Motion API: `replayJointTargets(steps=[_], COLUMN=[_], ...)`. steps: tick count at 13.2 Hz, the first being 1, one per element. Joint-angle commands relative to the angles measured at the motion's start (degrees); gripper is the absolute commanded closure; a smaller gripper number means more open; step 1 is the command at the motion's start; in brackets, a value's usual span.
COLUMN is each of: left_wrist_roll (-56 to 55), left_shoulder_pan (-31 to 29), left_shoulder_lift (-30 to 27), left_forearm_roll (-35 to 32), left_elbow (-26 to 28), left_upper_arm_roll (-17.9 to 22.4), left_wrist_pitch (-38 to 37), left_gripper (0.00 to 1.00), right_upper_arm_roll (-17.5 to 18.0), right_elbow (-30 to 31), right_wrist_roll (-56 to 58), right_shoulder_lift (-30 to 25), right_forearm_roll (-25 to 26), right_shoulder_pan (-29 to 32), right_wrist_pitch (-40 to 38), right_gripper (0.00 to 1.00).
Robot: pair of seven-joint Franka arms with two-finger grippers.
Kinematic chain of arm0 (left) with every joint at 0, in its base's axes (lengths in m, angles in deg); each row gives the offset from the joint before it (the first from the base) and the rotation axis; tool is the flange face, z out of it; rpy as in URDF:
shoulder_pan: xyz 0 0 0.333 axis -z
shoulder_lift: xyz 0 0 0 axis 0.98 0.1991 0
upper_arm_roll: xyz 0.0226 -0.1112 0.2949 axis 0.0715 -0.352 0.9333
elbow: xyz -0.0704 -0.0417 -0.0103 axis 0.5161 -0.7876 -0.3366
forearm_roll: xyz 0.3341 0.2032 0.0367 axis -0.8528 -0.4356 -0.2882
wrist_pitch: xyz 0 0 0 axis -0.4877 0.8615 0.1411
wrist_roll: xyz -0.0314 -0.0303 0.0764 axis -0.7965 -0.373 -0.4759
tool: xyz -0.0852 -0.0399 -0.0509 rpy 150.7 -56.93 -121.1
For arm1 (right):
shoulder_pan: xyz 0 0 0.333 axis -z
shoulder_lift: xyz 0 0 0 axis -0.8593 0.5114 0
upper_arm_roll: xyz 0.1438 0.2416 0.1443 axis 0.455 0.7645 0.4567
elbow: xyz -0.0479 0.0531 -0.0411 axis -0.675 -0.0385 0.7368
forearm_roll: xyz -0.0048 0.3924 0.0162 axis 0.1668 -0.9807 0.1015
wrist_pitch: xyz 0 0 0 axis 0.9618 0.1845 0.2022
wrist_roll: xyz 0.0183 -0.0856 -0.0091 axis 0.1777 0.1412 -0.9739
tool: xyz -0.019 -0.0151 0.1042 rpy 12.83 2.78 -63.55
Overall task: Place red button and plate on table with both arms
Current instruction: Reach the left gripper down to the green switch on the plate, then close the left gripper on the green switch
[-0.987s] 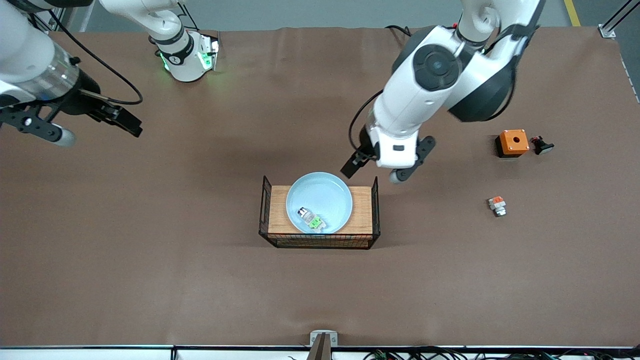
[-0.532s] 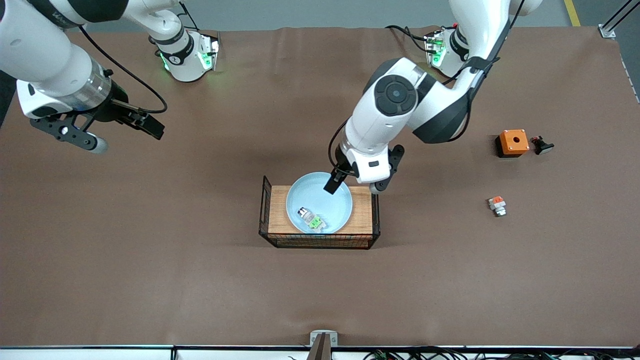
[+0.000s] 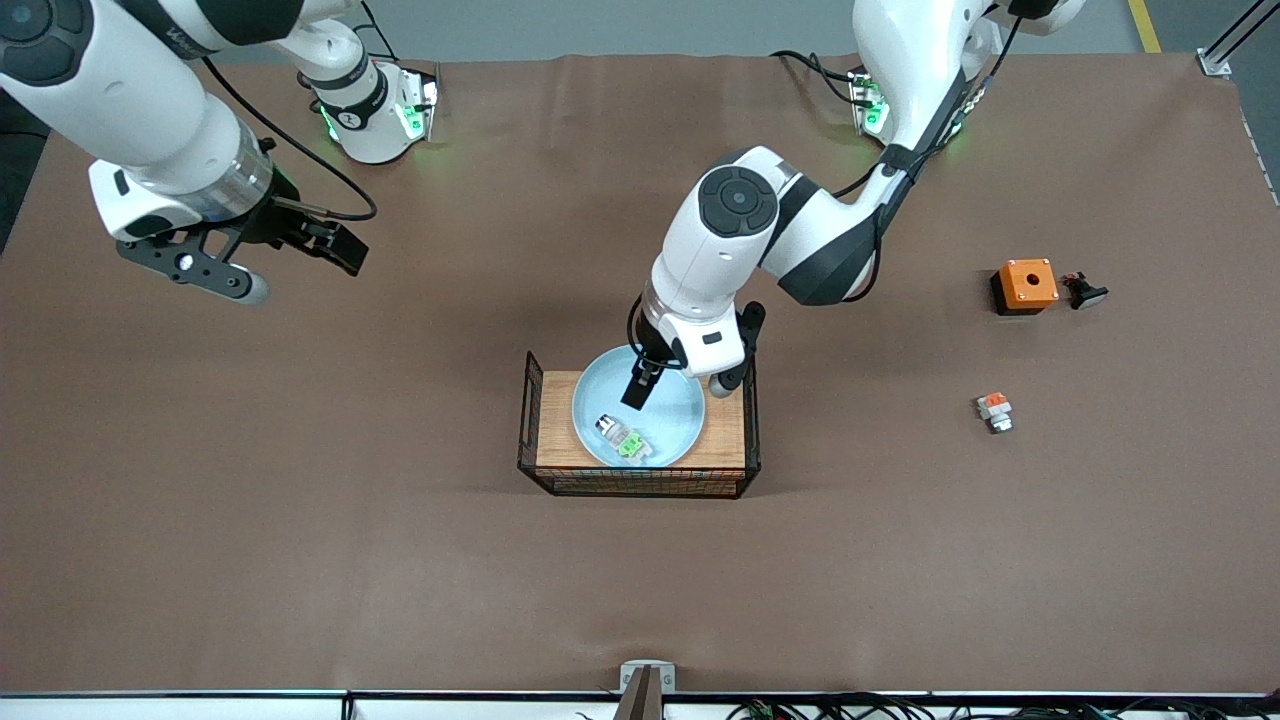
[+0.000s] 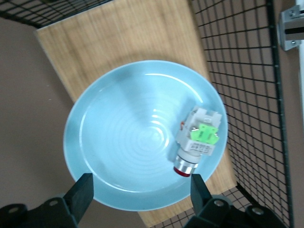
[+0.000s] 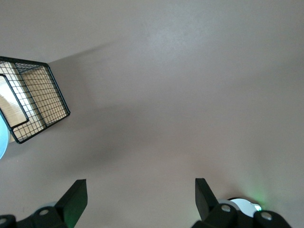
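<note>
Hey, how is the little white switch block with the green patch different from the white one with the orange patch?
The white switch block with the green patch lies inside the round pale blue plate, which sits in the wire-sided wooden crate; the white switch block with the orange patch lies bare on the brown table, toward the left arm's end. The open left gripper hovers over the green one; nothing is near the orange one. Both are small white blocks of similar size.

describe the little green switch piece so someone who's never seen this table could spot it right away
Find the wire-sided wooden crate in the middle of the table; a pale blue plate rests on it. The red button lies in that plate: a small white block, green patch. Its lookalike on the bare table has an orange patch.
</note>
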Motion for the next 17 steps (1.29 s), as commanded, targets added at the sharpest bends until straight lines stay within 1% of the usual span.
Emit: replayJointTargets(steps=[1,3,7,9,11,13,17], left_wrist_roll=[0.67,1.03,3.39,5.94,6.21,6.21,7.61], left_shoulder_pan=[1.01,1.54,1.54,1.37,1.28,2.06,2.25], left_shoulder_lift=[3.52,4.76,5.47,6.16,7.04,8.01,8.19], left_forearm_roll=[-1.71,-3.20,-4.26,-4.26,-4.35,-4.26,-4.26], left_elbow=[-3.15,-3.15,-3.15,-3.15,-3.15,-3.15,-3.15], left_upper_arm_roll=[1.04,1.04,1.12,1.12,1.12,3.31,3.50], left_wrist_pitch=[4.58,7.32,7.85,10.83,14.17,16.37,17.35], left_gripper=[0.12,0.13,0.13,0.13,0.14,0.14,0.15], right_upper_arm_roll=[-0.50,-0.50,-0.50,-0.50,-0.50,-0.50,-0.50], right_elbow=[-1.30,-1.30,-1.21,-1.21,-1.21,-1.12,-1.12], right_wrist_roll=[-0.77,-0.69,-0.77,-0.60,-0.60,-0.25,0.02], right_shoulder_lift=[0.68,0.68,0.68,0.68,0.60,0.68,0.68], right_forearm_roll=[0.38,0.46,0.29,0.29,0.29,0.29,0.64], right_shoulder_pan=[-0.54,-1.15,-1.33,-1.33,-1.33,-1.24,-1.33], right_wrist_pitch=[-0.05,-0.13,0.39,0.39,0.39,0.66,1.36], right_gripper=[0.00,0.00,0.00,0.00,0.00,0.00,0.00])
